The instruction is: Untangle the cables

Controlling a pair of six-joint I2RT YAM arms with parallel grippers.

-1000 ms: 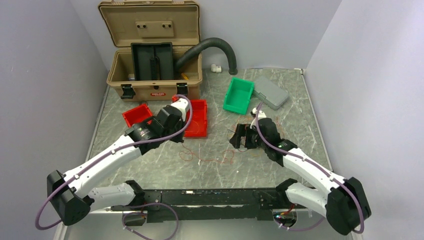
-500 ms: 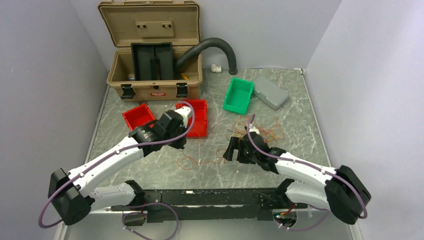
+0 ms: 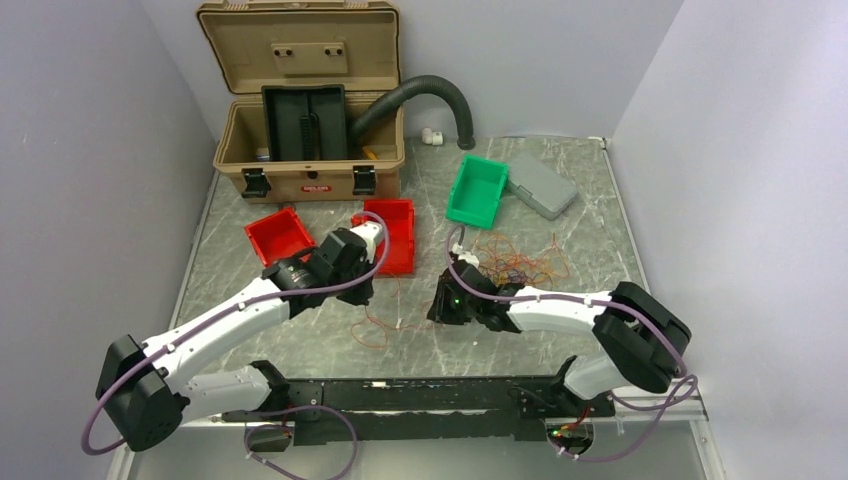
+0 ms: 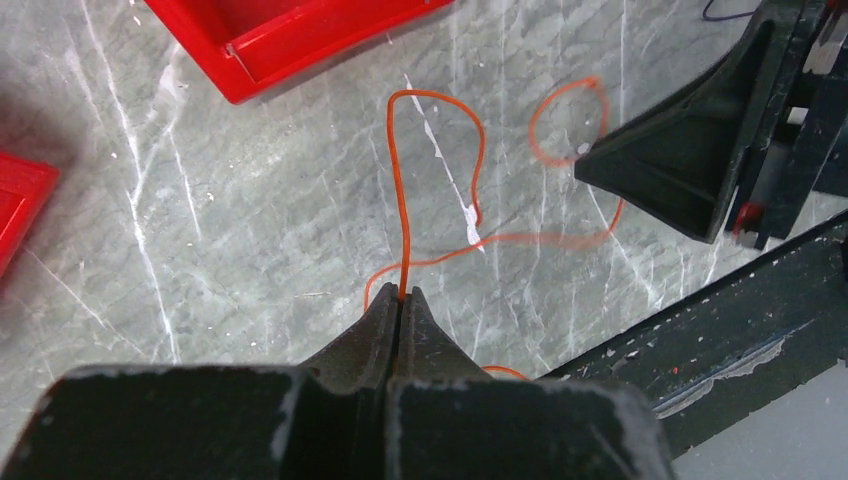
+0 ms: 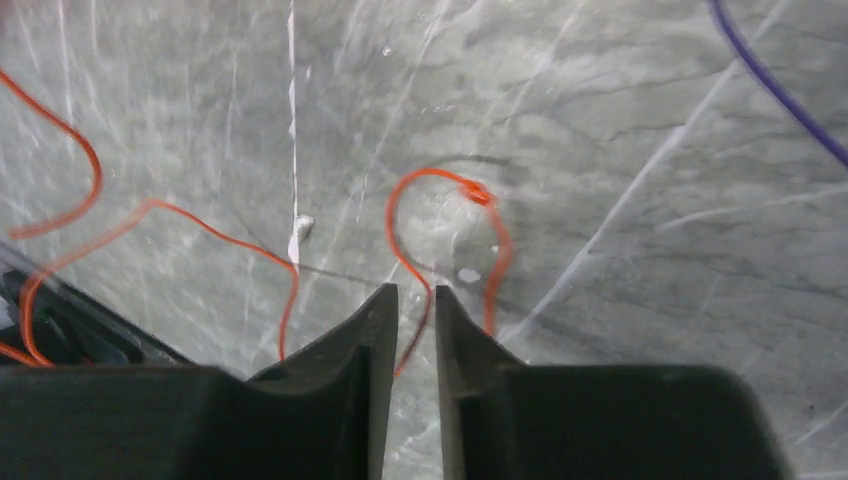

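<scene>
The cables lie mostly as a tangle (image 3: 515, 262) of thin orange, yellow, red and dark strands right of centre. One orange cable (image 3: 385, 325) lies free of it to the left across the marble. My left gripper (image 4: 402, 295) is shut on that orange cable (image 4: 432, 94), which loops away above the fingertips. My right gripper (image 5: 415, 290) is low over the table near the cable's other end (image 5: 480, 193). Its jaws stand narrowly apart with the orange strand running between them, a gap showing on both sides. In the top view the right gripper (image 3: 445, 305) faces the left gripper (image 3: 360, 296).
Two red bins (image 3: 275, 232) (image 3: 398, 235) sit just beyond the left gripper. A green bin (image 3: 478, 188) and grey case (image 3: 543, 185) lie behind the tangle. The open tan toolbox (image 3: 310, 150) and black hose (image 3: 420, 90) are at the back. A black rail (image 3: 420, 395) runs along the near edge.
My right arm has swung left and nearer, from beside the tangle to the loose orange strand, and its jaws have narrowed around it. The left gripper stayed shut and shifted slightly nearer.
</scene>
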